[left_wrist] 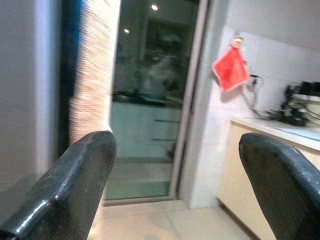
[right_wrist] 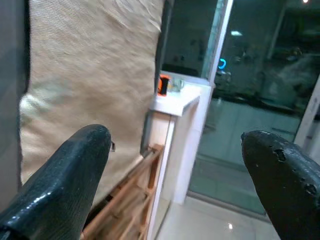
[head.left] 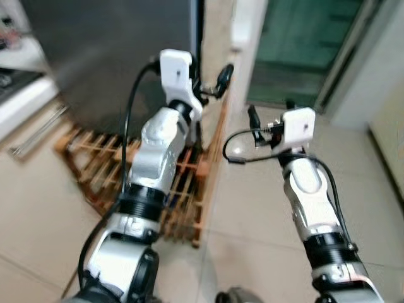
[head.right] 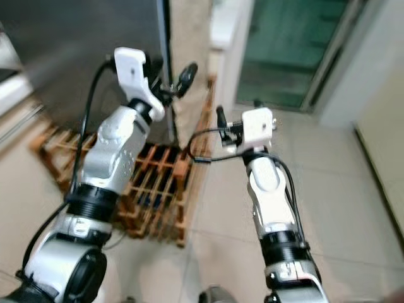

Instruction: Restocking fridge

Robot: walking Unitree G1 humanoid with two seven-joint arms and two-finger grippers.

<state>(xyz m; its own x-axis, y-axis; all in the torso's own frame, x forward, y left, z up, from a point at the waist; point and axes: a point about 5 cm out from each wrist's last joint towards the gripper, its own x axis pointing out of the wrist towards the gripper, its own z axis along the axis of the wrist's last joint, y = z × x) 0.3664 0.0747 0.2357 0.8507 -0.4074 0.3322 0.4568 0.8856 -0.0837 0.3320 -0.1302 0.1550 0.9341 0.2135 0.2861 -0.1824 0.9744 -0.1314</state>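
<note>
Fridge (head.left: 113,57), dark grey and blurred, stands ahead on my left, its door shut, with a wooden rack (head.left: 183,189) on the tiled floor (head.left: 252,214) at its foot. My left hand (head.left: 214,85) is raised near the fridge's right edge, beside the rough tan wall (left_wrist: 92,65) that runs next to it; its two black fingers (left_wrist: 75,185) are spread wide and hold nothing. My right hand (head.left: 252,123) hangs lower and further right, over the bare floor and well apart from the fridge, and its fingers (right_wrist: 65,175) are also wide apart and empty. Past them stands a white post (right_wrist: 180,125) with a small orange thing (right_wrist: 163,85) on its ledge, and the rack beneath it. Beyond both hands is a glass door (head.left: 303,44), dark green. Off to my right a red cloth (left_wrist: 231,67) hangs on a white wall above a pale counter (left_wrist: 280,132) with some dark clutter on it. At my far left, a white counter (head.left: 25,95) edge shows.
</note>
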